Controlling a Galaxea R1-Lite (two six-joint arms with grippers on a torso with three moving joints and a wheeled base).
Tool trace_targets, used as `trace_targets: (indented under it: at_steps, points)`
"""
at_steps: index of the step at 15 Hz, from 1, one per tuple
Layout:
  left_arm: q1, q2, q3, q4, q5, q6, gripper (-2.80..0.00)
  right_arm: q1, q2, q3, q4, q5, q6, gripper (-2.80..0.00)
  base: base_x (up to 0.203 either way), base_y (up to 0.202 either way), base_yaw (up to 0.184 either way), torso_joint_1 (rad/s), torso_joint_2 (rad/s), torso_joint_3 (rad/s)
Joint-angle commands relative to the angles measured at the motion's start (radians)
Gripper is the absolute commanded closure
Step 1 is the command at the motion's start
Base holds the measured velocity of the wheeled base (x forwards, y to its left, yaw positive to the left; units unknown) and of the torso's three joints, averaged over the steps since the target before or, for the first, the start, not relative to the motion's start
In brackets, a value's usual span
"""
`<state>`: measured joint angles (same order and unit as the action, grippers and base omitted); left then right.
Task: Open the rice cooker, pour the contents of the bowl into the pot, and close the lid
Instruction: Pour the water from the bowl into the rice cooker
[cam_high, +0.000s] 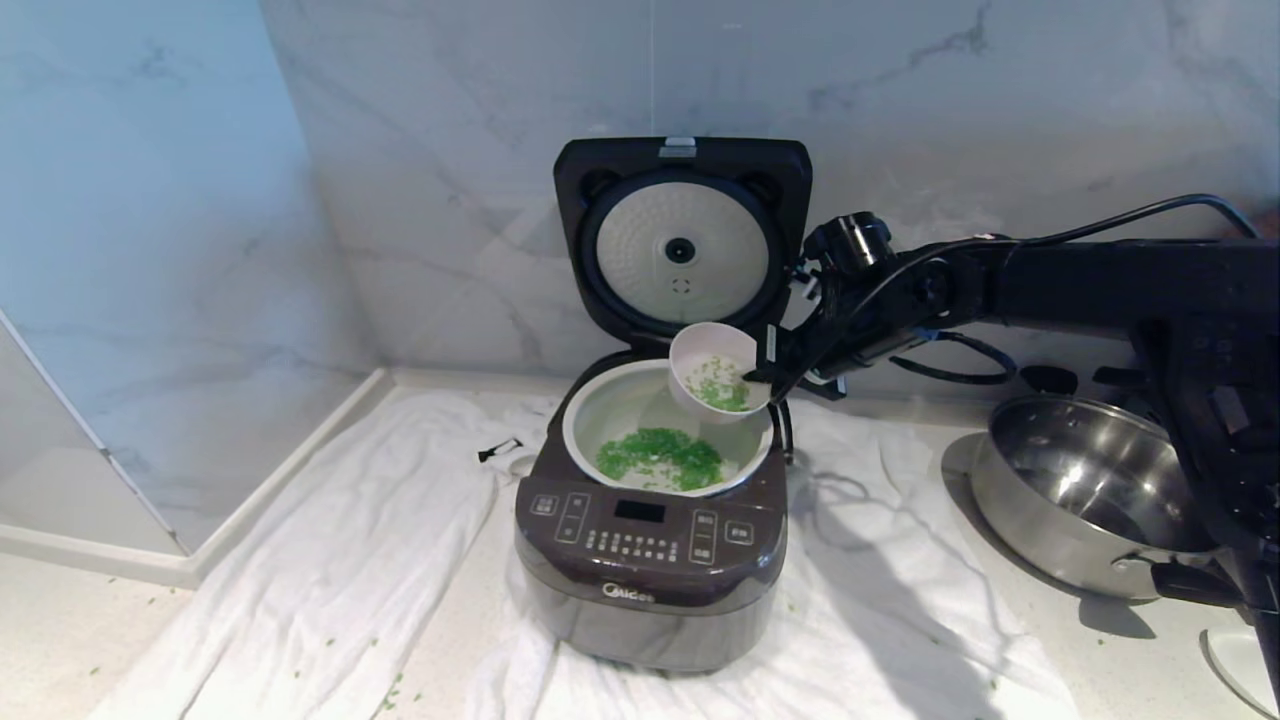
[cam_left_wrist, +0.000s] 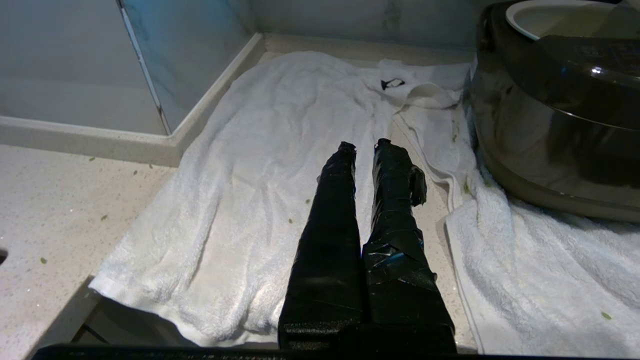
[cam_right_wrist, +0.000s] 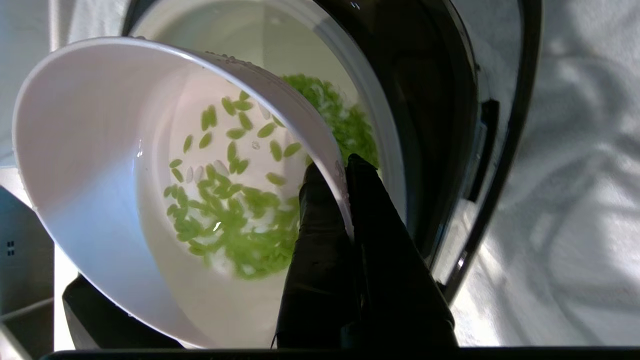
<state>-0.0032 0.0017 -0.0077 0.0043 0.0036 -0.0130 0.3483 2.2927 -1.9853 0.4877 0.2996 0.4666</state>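
Clearly mid-pour, the right gripper (cam_high: 768, 372) is pinched on the rim of the bowl (cam_high: 712, 370), tipped above the pot (cam_high: 590, 410) of the rice cooker (cam_high: 650, 570), needing more tilt to clear clinging green grains (cam_right_wrist: 235, 220).

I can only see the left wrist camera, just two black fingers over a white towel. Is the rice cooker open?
Observer: Yes, the lid stands upright, hinged back toward the marble wall.
Operator: Where's the bowl?
Observer: The right gripper pinches the rim of the white bowl, tilted over the pot.
Operator: Is the green stuff all poured?
Observer: No. A green pile lies in the pot, but some grains cling inside the bowl.
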Motion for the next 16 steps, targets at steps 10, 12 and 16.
trace_targets:
  at_steps: [10, 12, 16]
  points:
    - [0.0, 0.001, 0.001, -0.001, 0.001, -0.005, 0.0, 0.061, 0.074, -0.01, -0.092, -0.002, 0.004, 0.0, 0.0, 0.0, 0.0, 0.0, 0.0, 0.0]
    - [0.0, 0.001, 0.002, -0.001, 0.001, -0.007, 0.0, 0.06, 0.088, -0.012, -0.109, -0.012, 0.004, 0.0, 0.0, 0.0, 0.0, 0.0, 0.0, 0.0]
    - [0.0, 0.001, 0.002, -0.001, 0.001, -0.007, 0.0, 0.059, 0.117, -0.012, -0.141, -0.02, 0.004, 0.0, 0.0, 0.0, 0.0, 0.0, 0.0, 0.0]
